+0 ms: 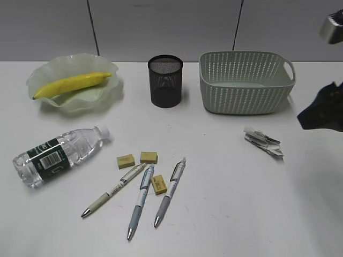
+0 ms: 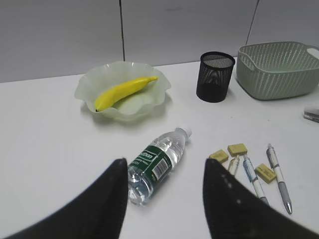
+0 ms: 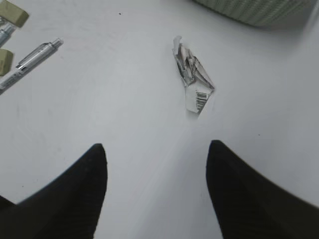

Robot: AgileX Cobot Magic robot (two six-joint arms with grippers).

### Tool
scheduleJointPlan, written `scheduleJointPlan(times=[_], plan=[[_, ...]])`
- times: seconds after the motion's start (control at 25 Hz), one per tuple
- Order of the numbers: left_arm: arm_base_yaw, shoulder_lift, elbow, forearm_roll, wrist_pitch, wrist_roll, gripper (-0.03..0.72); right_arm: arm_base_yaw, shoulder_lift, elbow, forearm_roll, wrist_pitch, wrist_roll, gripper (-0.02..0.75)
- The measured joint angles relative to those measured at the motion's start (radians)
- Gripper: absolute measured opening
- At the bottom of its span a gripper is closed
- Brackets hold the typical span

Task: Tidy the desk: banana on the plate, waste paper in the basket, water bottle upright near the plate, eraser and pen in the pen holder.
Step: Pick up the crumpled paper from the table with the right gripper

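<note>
Banana (image 1: 72,84) lies on the pale green plate (image 1: 45,69) at the far left of the exterior view, with the black mesh pen holder (image 1: 165,81) and the green basket (image 1: 246,82) to its right. Nearer, the water bottle (image 1: 58,155) lies on its side; three erasers (image 1: 149,157) and three pens (image 1: 170,192) lie together mid-table, and the crumpled waste paper (image 1: 262,142) sits apart before the basket. The right gripper (image 1: 322,110) shows dark at the right edge.

Left wrist view: the left gripper (image 2: 164,199) hangs wide open facing the bottle, holding nothing.

Right wrist view: the right gripper's jaws stand wide apart and empty, the paper just ahead of them on the table (image 3: 124,99)
</note>
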Motion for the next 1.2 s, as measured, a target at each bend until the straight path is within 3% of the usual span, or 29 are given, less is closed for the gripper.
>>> scheduleJointPlan(times=[0.32,0.96,1.04,1.2], plan=[[0.000,0.000,-0.039,0.045,0.253,0.000,0.367,0.004,0.382,-0.159,-0.019,-0.010,-0.005,0.500],[0.000,-0.001,-0.020,0.046,0.232,0.000,0.367,0.004,0.814,-0.337,-0.093,-0.097,-0.008,0.498],[0.000,-0.001,-0.020,0.046,0.232,0.000,0.367,0.004,0.821,-0.344,-0.099,-0.098,-0.008,0.450],[0.000,-0.001,-0.020,0.046,0.232,0.000,0.367,0.004,0.821,-0.349,-0.095,-0.071,-0.007,0.125]])
